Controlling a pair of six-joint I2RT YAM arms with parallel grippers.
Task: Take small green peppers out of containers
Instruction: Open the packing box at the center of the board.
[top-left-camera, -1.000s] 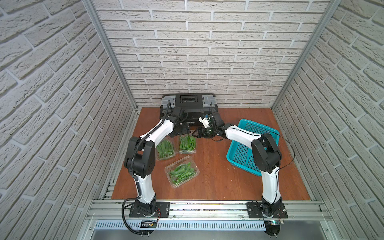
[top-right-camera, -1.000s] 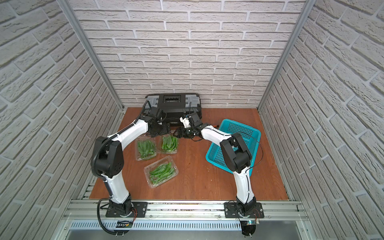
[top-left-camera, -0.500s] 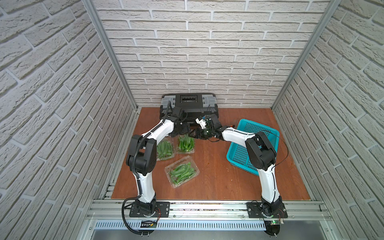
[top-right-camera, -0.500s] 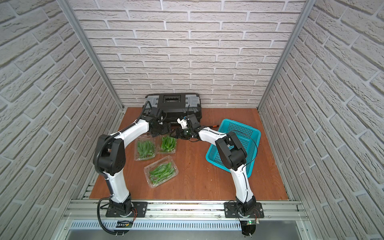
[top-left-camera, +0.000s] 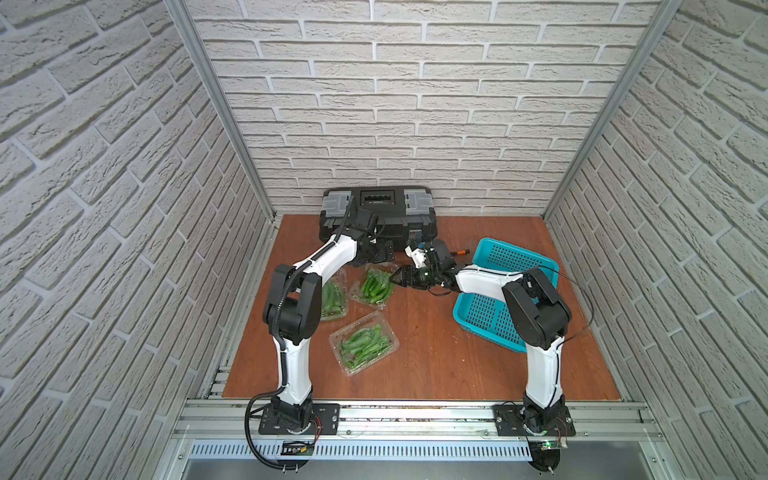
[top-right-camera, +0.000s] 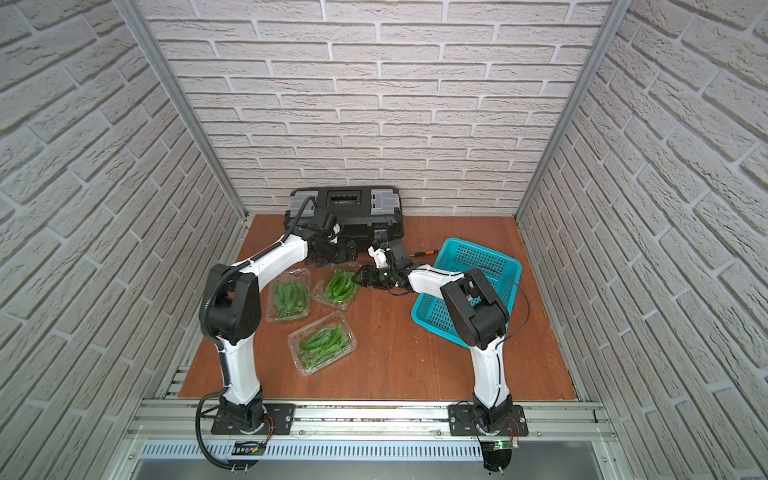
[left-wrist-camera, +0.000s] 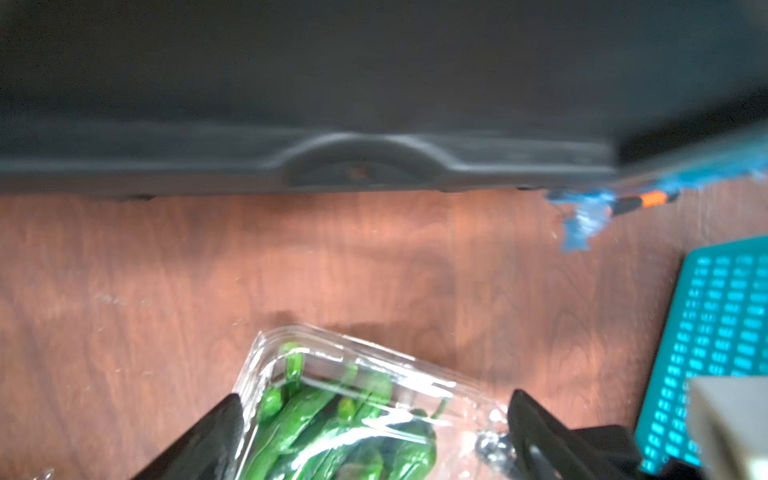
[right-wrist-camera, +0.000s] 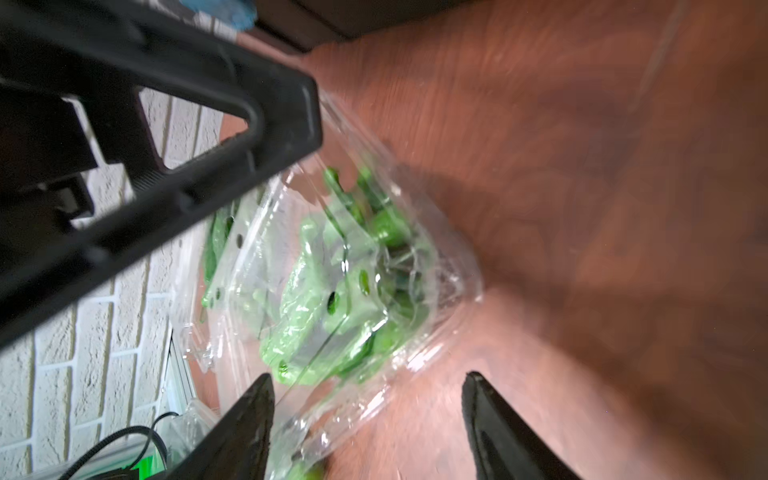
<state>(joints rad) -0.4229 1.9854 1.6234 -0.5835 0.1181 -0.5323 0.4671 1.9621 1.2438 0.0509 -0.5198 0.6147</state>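
Three clear containers hold heaps of small green peppers (top-left-camera: 365, 344): a left one (top-left-camera: 332, 297), a middle one (top-left-camera: 372, 286) and a near one (top-left-camera: 388, 328), also seen in the other top view (top-right-camera: 309, 357). My left gripper (top-left-camera: 380, 251) is open at the middle container's far end; in the left wrist view that container (left-wrist-camera: 345, 407) lies between its wide-spread fingers (left-wrist-camera: 216, 432). My right gripper (top-left-camera: 395, 277) is open at the same container's right edge. In the right wrist view the container's clear corner (right-wrist-camera: 357, 399) sits between its fingertips (right-wrist-camera: 262, 399).
A black toolbox (top-left-camera: 378, 203) stands against the back wall just behind the left gripper. A teal basket (top-left-camera: 511, 286) lies at the right, partly under the right arm. A thin orange-and-black tool (top-left-camera: 461, 251) lies beside the basket. Brick walls close in three sides.
The right gripper has come down and toward the middle container's right edge. The left gripper's jaws stand a little wider. The middle container has turned askew; the near one stays where it was.
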